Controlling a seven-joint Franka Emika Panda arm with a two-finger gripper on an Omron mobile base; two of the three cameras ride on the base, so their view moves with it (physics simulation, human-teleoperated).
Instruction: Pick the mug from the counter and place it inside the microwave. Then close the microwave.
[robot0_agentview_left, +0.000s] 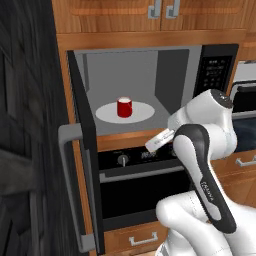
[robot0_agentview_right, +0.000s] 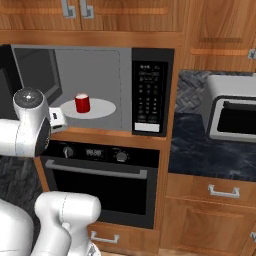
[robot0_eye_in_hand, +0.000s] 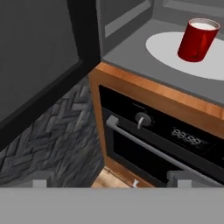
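Note:
The red mug stands upright on the white turntable inside the microwave. The dark-framed door hangs wide open to the left. My gripper is open with nothing between its fingers. It hovers outside the cavity, in front of its lower lip and apart from the mug. My white hand sits level with the wooden strip under the microwave.
A black oven with knobs and a bar handle sits directly below the microwave. To the right, the dark speckled counter carries a silver toaster oven. Wooden cabinets hang above.

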